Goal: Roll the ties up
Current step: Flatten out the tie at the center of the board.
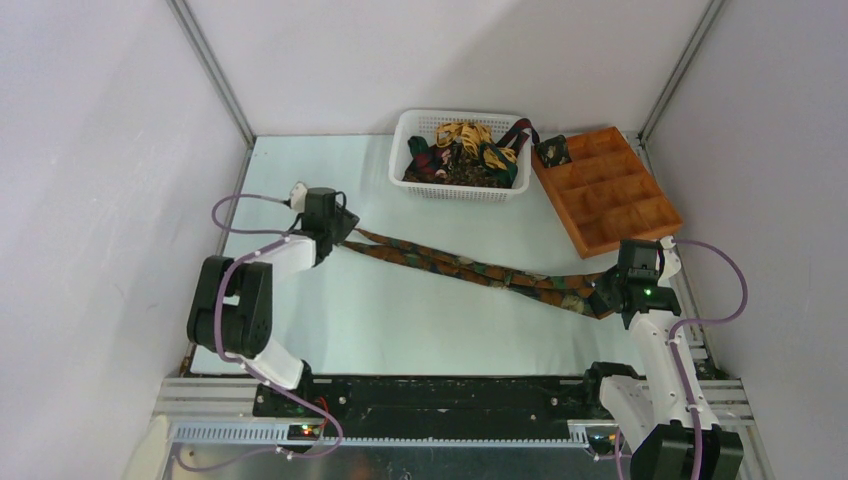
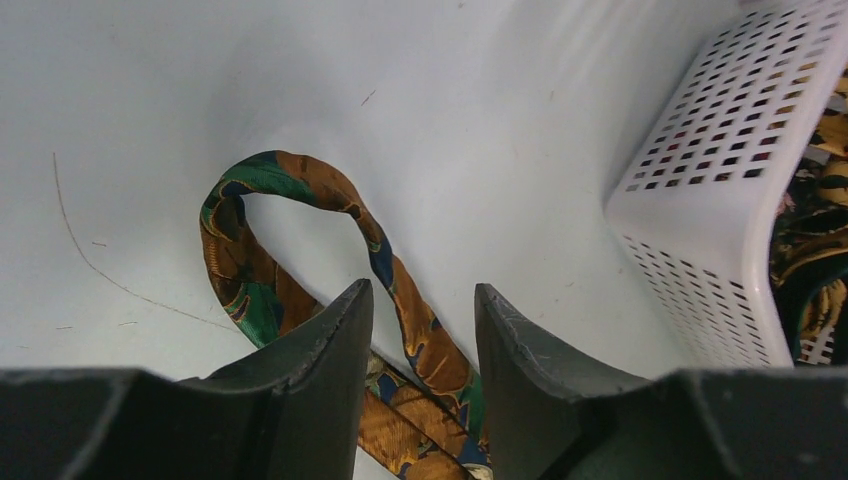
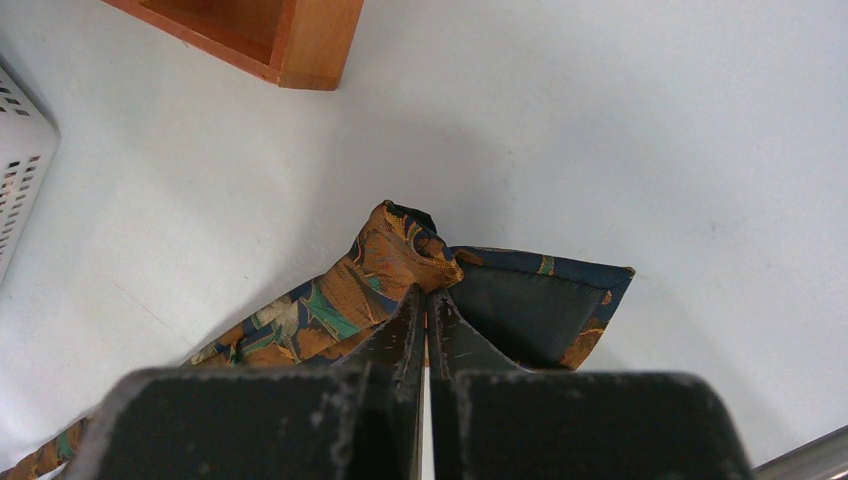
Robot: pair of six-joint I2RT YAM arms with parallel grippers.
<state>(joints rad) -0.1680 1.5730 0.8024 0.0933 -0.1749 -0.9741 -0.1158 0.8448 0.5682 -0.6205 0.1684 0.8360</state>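
One long patterned tie [image 1: 470,268], green, brown and orange, lies stretched across the table between the two arms. Its narrow end curls back in a loop [image 2: 300,185] under my left gripper [image 2: 420,290], whose jaws stand apart; the fabric runs loosely between them, touching neither finger. The left gripper [image 1: 345,228] is at the tie's left end. My right gripper [image 3: 428,292] is shut on a bunched fold of the wide end [image 3: 340,295], the dark lining turned up beside it. In the overhead view that gripper [image 1: 610,290] sits at the tie's right end.
A white plastic basket [image 1: 405,140] at the back holds several more ties [image 1: 465,150]. To its right lies an orange-brown compartment tray [image 1: 610,190] with a small dark coil [image 1: 552,150] in its far-left cell. The basket wall [image 2: 700,200] is close to the left gripper's right.
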